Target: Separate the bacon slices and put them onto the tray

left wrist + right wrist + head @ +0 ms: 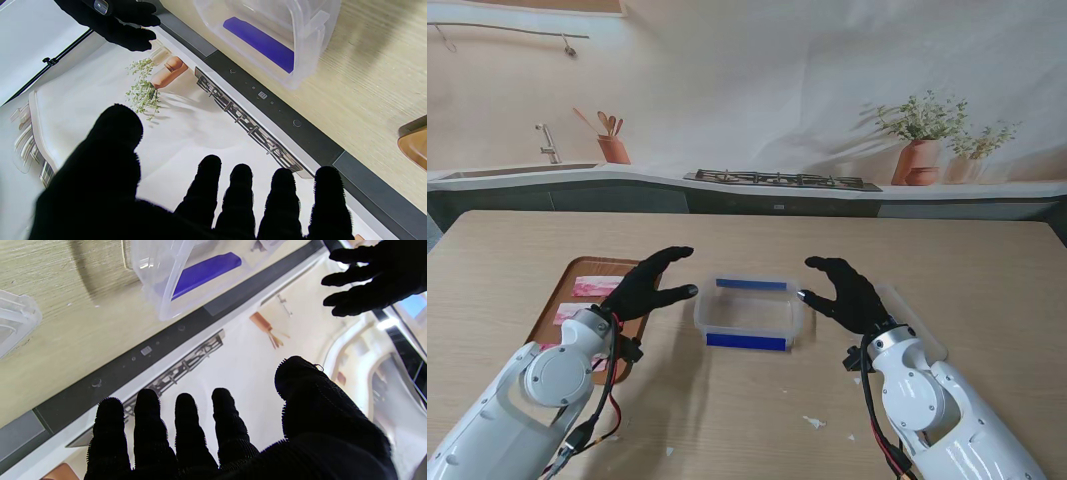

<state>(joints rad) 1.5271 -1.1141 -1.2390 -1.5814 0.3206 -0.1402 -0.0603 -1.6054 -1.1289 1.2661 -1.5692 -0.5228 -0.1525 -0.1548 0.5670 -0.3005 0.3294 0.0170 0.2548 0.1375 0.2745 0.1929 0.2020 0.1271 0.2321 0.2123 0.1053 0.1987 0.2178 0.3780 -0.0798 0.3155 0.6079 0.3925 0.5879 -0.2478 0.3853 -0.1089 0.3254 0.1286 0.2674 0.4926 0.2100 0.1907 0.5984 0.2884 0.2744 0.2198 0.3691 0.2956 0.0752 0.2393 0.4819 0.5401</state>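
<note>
Two black-gloved hands are held above a wooden bench (757,420), one on each side of a clear plastic container (749,313) with blue strips along its far and near rims. The left hand (645,285) is seen released, its fingers spread apart and nothing grasped; the thumb and forefinger point toward the container, which lies just beside the fingertips on the hand's inner side. The right hand (847,293) is likewise released, fingers apart and empty, with the container just beside its fingertips on the opposite side. The two hands face each other across the container without touching it, as far as can be told.

A brown tray (566,290) is found under and beyond the outer side of the left hand, partly covered by that hand and its wrist. Pink-and-white bacon slices (595,287) are seen on the tray, one farther from me than the left palm, another close to the wrist; how many there are cannot be told. Nothing lies inside the container.

A clear lid (917,325) is seen lying flat on the bench on the outer side of the right hand, partly hidden by the wrist. Small white scraps (813,422) are scattered on the bench nearer to me than both hands.

In the wrist views the spread fingers (240,200) of each hand are shown with empty space between them.
</note>
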